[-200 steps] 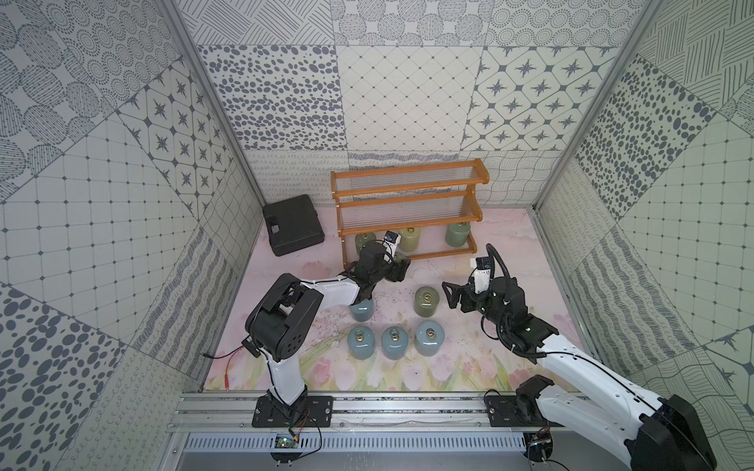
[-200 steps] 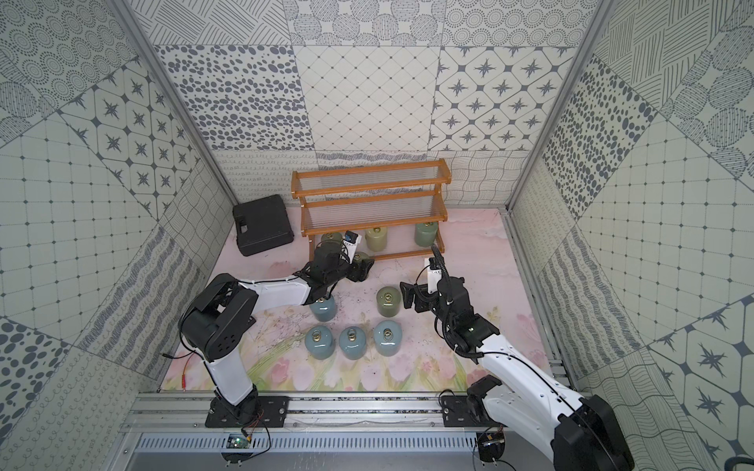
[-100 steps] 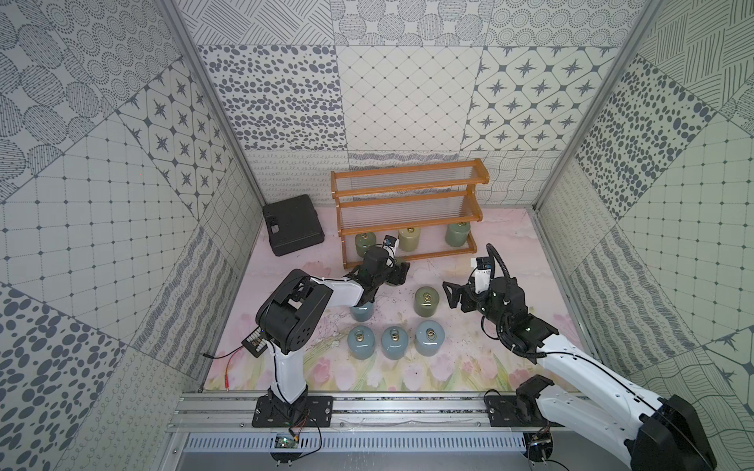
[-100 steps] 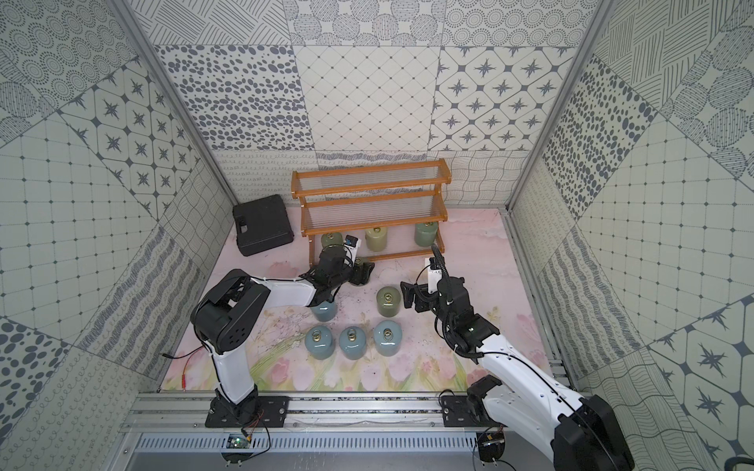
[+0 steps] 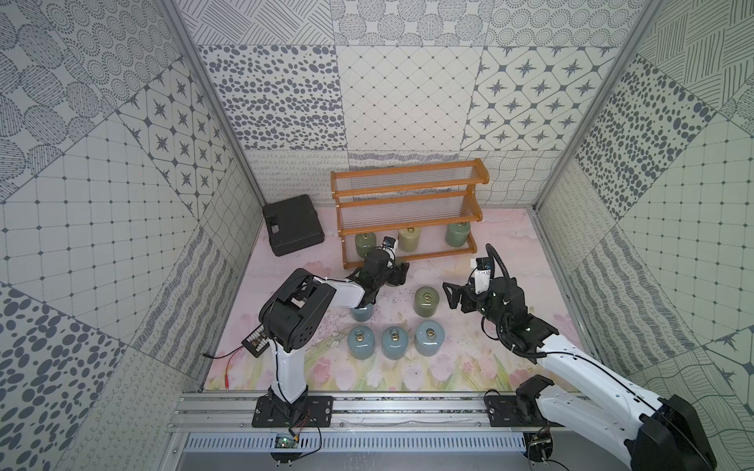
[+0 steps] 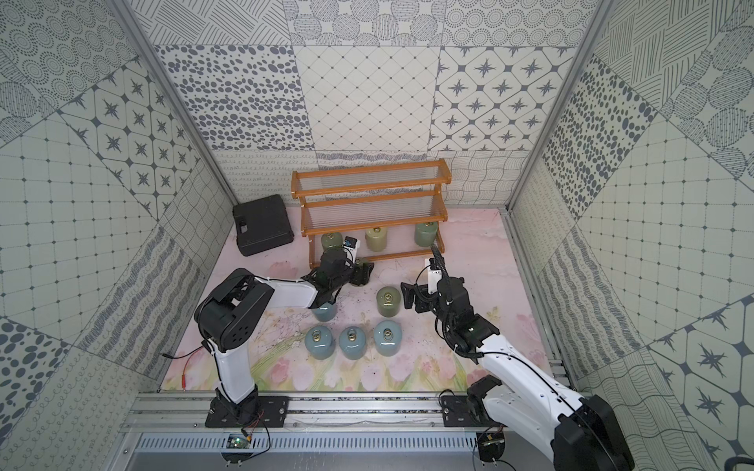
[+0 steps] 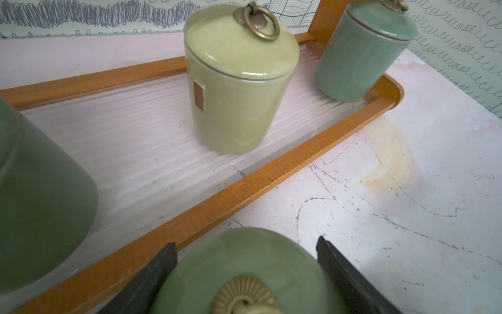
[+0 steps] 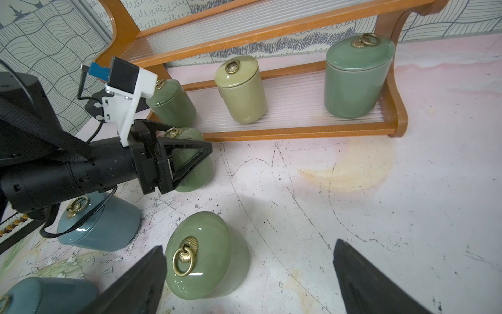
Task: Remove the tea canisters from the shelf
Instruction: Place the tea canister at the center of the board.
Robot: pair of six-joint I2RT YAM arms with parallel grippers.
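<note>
The wooden shelf (image 5: 408,191) (image 6: 369,185) holds three tea canisters on its lowest tier: olive (image 5: 364,244), pale yellow-green (image 7: 236,89) (image 8: 241,89) and sage green (image 8: 355,78). My left gripper (image 5: 398,275) (image 7: 245,244) is shut on a green canister (image 7: 244,266) (image 8: 197,165), just in front of the shelf's front rail and low by the table. My right gripper (image 5: 453,297) (image 8: 248,244) stands open beside another green canister (image 5: 426,301) (image 8: 203,258) on the table, without touching it.
Three blue-grey canisters (image 5: 393,341) stand in a row near the front. Another blue-grey canister (image 5: 362,313) is partly under my left arm. A black case (image 5: 291,224) lies left of the shelf. Patterned walls close in on three sides.
My left arm's elbow has shifted slightly; its gripper keeps the green canister in front of the shelf. The right arm has not moved.
</note>
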